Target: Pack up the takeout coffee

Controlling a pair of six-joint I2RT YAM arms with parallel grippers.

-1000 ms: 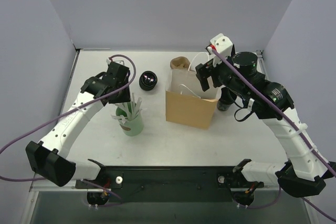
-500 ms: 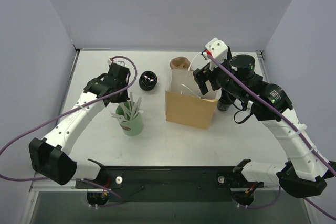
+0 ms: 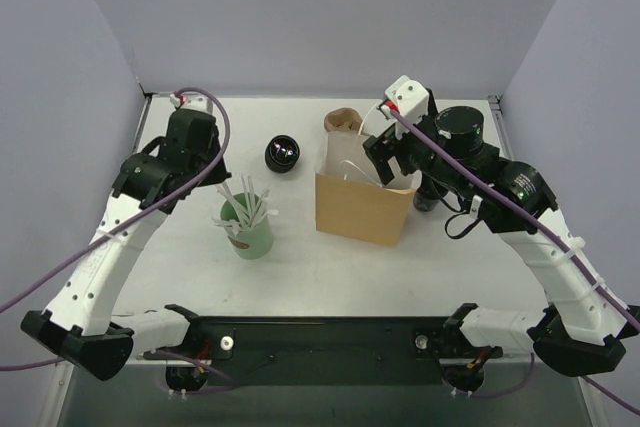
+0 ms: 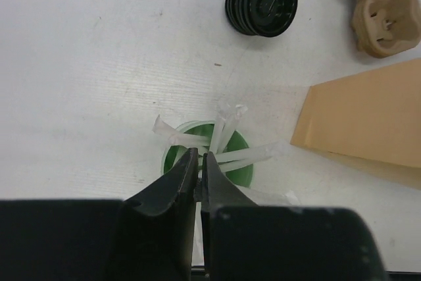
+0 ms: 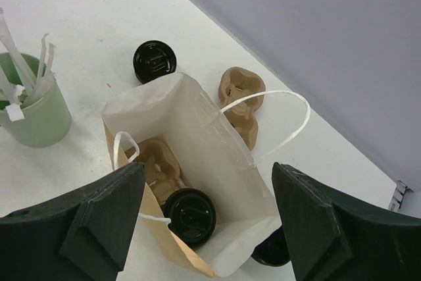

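One takeout coffee [image 5: 189, 215], black with a black lid, sits inside the open brown paper bag [image 3: 360, 209] beside a cardboard carrier [image 5: 152, 159]. Another lidded black cup [image 3: 283, 154] [image 4: 261, 1] stands on the table left of the bag. My right gripper [image 5: 208, 169] [image 3: 385, 157] hangs open above the bag's mouth, holding nothing. My left gripper [image 4: 199, 156] [image 3: 210, 175] hovers above the green cup [image 4: 243, 172] [image 3: 250, 232] of white straws. Its jaws are almost together, and a thin white straw seems pinched between them.
A second cardboard carrier [image 3: 342, 122] [image 4: 385, 11] lies behind the bag. A further black cup [image 3: 428, 195] [image 5: 273, 251] stands right of the bag, mostly hidden by it and my right arm. Grey walls close in the back and both sides.
My left gripper closed at the straws in the green cup, then rose and drew back to the left. My right gripper shifted slightly left over the bag and stayed open.
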